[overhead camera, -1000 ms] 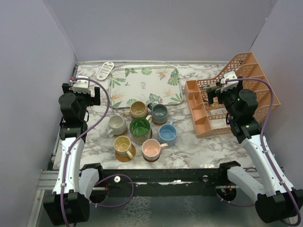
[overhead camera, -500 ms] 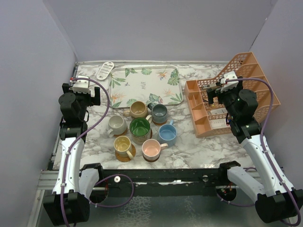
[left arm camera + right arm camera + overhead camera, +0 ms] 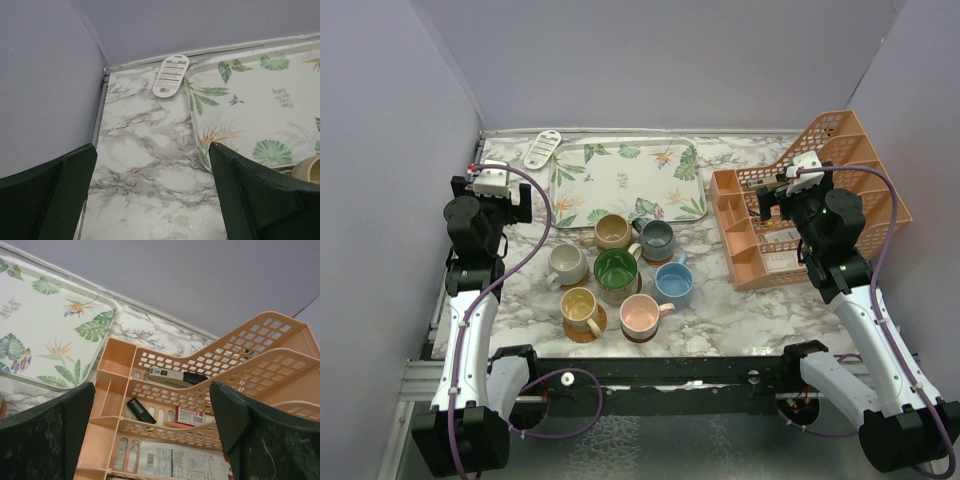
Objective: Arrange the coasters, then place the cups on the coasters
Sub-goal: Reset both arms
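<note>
Cups (image 3: 620, 270) clustered on coasters (image 3: 583, 334) toward the worktop's (image 3: 740, 310) near edge.
Left gripper (image 3: 152, 165) and right gripper (image 3: 150, 405) gape empty; any correction should lift straight, avoiding neighbours.

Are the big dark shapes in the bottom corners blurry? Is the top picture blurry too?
Left wrist view: those are fingers of the left gripper, open, close to the lens and slightly soft, while the white marble-patterned table is sharp. Right wrist view: same for the right gripper; the orange mesh file rack is crisp. Top view: even light, soft shadows, no blur.
</note>
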Controlling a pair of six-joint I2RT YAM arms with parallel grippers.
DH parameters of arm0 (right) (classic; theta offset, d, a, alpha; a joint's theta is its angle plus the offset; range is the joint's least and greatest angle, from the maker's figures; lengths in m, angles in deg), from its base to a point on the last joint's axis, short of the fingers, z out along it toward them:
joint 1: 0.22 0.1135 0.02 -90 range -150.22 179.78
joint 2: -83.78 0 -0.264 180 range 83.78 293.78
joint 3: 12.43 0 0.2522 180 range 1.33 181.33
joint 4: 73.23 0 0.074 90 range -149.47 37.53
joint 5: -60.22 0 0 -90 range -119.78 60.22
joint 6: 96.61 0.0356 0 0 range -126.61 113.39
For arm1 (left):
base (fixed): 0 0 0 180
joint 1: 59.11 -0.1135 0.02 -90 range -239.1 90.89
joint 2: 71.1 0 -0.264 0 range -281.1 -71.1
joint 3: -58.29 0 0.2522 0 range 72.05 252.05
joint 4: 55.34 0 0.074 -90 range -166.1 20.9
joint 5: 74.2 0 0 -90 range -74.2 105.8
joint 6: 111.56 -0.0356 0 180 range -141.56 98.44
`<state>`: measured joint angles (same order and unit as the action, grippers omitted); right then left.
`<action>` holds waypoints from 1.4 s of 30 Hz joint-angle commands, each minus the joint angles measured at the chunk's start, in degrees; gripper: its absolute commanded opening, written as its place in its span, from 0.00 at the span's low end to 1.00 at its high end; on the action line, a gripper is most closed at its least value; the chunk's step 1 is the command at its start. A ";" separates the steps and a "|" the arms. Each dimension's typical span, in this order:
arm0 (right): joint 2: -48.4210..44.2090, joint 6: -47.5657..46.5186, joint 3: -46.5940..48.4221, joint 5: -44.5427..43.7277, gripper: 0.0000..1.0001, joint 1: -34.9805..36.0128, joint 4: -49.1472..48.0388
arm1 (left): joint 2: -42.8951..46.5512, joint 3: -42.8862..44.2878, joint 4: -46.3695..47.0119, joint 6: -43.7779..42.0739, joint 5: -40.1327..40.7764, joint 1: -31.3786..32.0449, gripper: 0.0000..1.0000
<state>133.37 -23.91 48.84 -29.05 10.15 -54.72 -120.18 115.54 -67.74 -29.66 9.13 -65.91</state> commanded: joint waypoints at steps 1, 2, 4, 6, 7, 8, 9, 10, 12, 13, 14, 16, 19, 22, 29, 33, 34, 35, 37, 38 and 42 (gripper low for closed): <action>-0.91 -0.45 -0.37 0.94 1.00 -0.44 0.23 | 0.56 1.10 0.00 -0.13 -1.45 -0.46 0.99; -0.97 -0.45 -0.39 0.94 1.00 -0.48 0.26 | 0.53 1.06 0.01 -0.08 -1.41 -0.48 0.99; -0.84 -0.45 -0.40 0.94 1.00 -0.44 0.26 | 0.41 0.99 0.04 -0.04 -1.41 -0.54 0.99; -0.83 -0.45 -0.35 0.89 1.00 -0.44 0.26 | 0.30 1.03 0.04 -0.10 -1.41 -0.57 0.99; -0.84 -0.33 -0.39 0.62 1.00 -0.44 0.14 | 0.26 0.93 0.09 -0.07 -1.41 -0.53 0.99; -0.73 0.07 -0.31 -0.17 1.00 -0.44 -0.08 | 0.22 0.93 0.13 -0.09 -1.41 -0.55 0.99; -0.70 0.41 -0.30 -1.33 1.00 -0.44 -0.42 | 0.13 0.95 0.12 -0.10 -1.41 -0.56 0.99; -0.65 0.69 -0.38 -3.03 1.00 -0.44 -0.97 | 0.15 0.93 0.13 -0.07 -1.41 -0.57 0.99; -0.67 0.86 -0.59 -5.08 1.00 -0.52 -1.80 | 0.11 0.92 0.14 -0.07 -1.41 -0.54 0.99; -0.70 0.86 -0.59 -4.94 1.00 -0.53 -1.66 | 0.12 0.90 0.13 -0.08 -1.41 -0.55 0.99; -0.72 0.69 -0.44 -3.68 1.00 -0.53 -1.17 | 0.19 0.90 0.13 -0.08 -1.45 -0.57 0.99; -0.80 0.28 -0.22 -0.38 1.00 -0.53 -0.01 | 0.21 0.91 0.11 -0.03 -1.41 -0.55 0.99; -0.70 0.37 -0.13 0.83 1.00 -0.53 0.29 | 0.30 0.94 0.12 -0.10 -1.41 -0.55 0.99; -0.70 1.02 -0.55 -3.15 1.00 -0.61 -1.26 | 0.27 0.96 0.19 -0.16 -1.41 -0.57 0.99; -0.44 1.95 -0.60 -7.49 1.00 -0.68 -2.49 | 0.34 0.81 0.21 -0.16 -1.41 -0.62 0.99; -0.66 1.96 -0.59 -7.12 1.00 -1.18 -2.34 | 0.39 0.85 0.16 -0.15 -1.41 -0.58 0.99; -0.71 1.44 -0.25 -3.28 1.00 -1.15 -0.86 | 0.39 0.82 0.19 -0.16 -1.49 -0.59 0.99; -0.67 0.74 -0.07 0.61 1.00 -1.14 0.30 | 0.39 0.81 0.21 -0.16 -1.57 -0.65 0.99; -0.66 0.61 0.23 3.82 1.00 -1.14 1.36 | 0.37 0.82 0.15 -0.10 -1.58 -0.66 0.99; -0.59 0.84 0.15 3.03 1.00 -1.14 1.09 | 0.44 0.81 0.19 -0.16 -1.53 -0.62 0.99; -0.71 1.09 -0.26 0.19 1.00 -1.14 -0.04 | 0.55 0.81 0.20 -0.22 -1.56 -0.75 0.99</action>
<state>133.32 -22.93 48.47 -29.77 9.15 -54.54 -120.18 115.54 -67.74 -29.66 8.91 -66.18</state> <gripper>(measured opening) 0.999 0.991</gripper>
